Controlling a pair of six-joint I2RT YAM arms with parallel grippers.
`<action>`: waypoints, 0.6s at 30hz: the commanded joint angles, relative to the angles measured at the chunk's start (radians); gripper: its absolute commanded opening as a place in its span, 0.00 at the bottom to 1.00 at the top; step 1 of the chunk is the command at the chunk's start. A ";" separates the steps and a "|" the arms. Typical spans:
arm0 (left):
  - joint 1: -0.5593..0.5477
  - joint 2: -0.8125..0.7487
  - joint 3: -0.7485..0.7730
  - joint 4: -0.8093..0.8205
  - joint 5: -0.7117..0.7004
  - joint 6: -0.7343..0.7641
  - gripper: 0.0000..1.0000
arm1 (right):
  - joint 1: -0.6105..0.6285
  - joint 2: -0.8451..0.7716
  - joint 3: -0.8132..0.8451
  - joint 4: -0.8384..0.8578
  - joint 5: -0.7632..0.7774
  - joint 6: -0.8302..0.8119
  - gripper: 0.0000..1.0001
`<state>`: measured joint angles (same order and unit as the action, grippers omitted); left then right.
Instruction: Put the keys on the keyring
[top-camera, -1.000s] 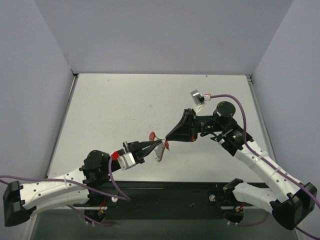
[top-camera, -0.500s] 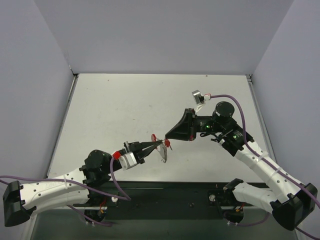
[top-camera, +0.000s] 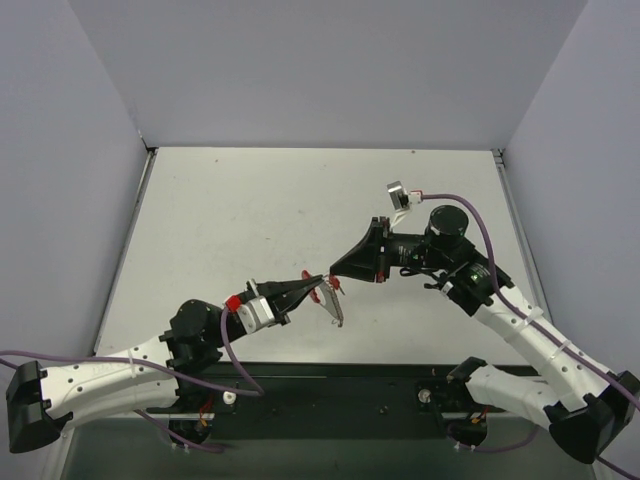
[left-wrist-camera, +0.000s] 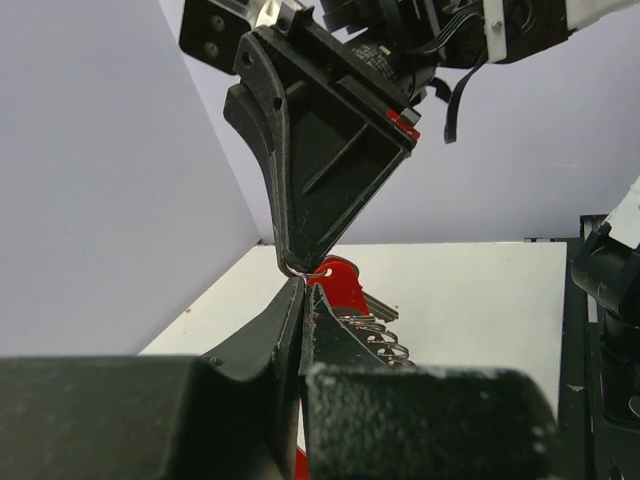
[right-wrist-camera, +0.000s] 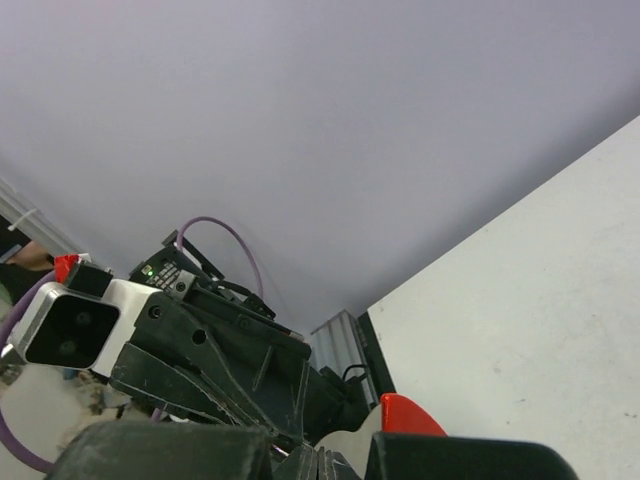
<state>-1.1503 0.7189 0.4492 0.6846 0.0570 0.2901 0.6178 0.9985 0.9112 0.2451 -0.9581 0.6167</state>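
Grips keyring (left-wrist-camera: 338, 285) in left gripper (top-camera: 316, 284), mid-air above table (top-camera: 250, 220) front. Meets it with right gripper (top-camera: 333, 277), clamped shut, tip at silver loop (left-wrist-camera: 298, 269). Lets key (top-camera: 335, 310) hang just below. Looks mid-threading; cannot tell whether key already on.

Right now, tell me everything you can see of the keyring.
The keyring is a flat grey piece with red edging and a row of silver metal rings. It hangs above the table, not resting on it. The left gripper pinches it with jaws nearly shut. The right gripper, jaws shut, meets a thin wire loop at its top from the side. How the silver parts join is too small to tell.
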 joint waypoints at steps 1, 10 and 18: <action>-0.009 -0.003 0.062 0.148 -0.020 -0.051 0.00 | 0.062 -0.003 0.067 -0.147 0.142 -0.143 0.00; -0.009 -0.003 0.060 0.167 0.023 -0.054 0.00 | 0.069 0.022 0.061 -0.175 0.182 -0.169 0.00; -0.009 -0.015 0.054 0.187 0.021 -0.060 0.00 | 0.068 0.019 0.051 -0.187 0.209 -0.172 0.00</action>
<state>-1.1503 0.7296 0.4492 0.6994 0.0280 0.2565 0.6758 1.0004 0.9688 0.0917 -0.7971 0.4831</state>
